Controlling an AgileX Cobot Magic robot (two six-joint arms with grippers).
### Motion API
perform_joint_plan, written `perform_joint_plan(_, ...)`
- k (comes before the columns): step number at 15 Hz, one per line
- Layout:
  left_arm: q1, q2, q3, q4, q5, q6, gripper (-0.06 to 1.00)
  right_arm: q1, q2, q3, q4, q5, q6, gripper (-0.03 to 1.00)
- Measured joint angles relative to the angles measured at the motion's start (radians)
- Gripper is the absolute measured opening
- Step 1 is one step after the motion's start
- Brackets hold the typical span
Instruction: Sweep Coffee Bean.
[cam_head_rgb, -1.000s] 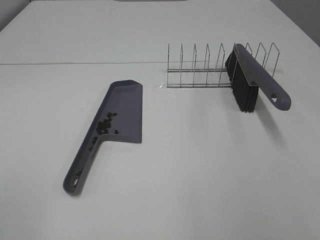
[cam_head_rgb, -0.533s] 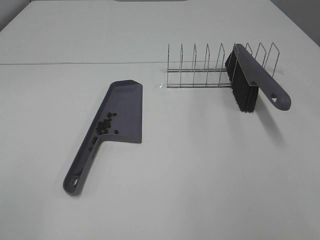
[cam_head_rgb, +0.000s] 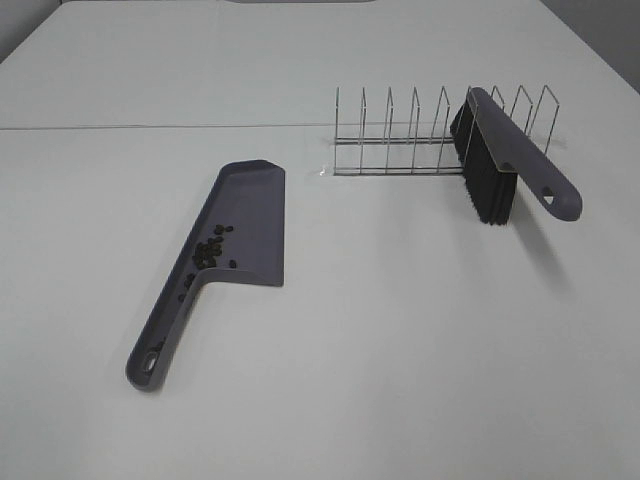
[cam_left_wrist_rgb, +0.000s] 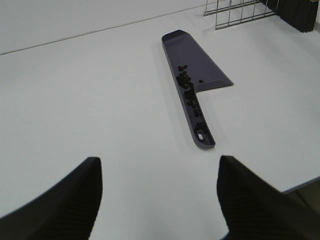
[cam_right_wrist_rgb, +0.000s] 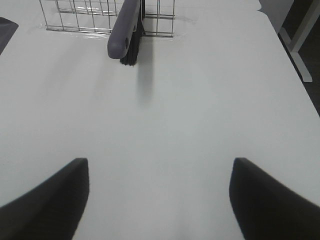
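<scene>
The coffee beans (cam_left_wrist_rgb: 187, 86) already sit in the dustpan (cam_left_wrist_rgb: 192, 65), straight ahead of the left gripper (cam_left_wrist_rgb: 159, 192); its handle runs back toward those jaws. Both pairs of jaws stand apart, empty, and the brush (cam_right_wrist_rgb: 125, 27) lies ahead of the right gripper (cam_right_wrist_rgb: 159, 200).

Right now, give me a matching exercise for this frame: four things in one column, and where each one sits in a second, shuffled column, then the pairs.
Things:
1. coffee beans
2. brush
3. dustpan
4. wire rack

Places:
A. flat on the table, handle toward the near edge
B. propped in the rack, bristles down
C. in the dustpan, near its handle
D. standing behind the dustpan, at the right

Pairs: 1-C, 2-B, 3-A, 4-D
</scene>
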Motion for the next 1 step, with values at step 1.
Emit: perform_joint_plan(1,0.0,0.0,0.0,0.0,0.0,0.0,0.64,0.0,0.0,0.0,0.0,0.0,0.0,0.74)
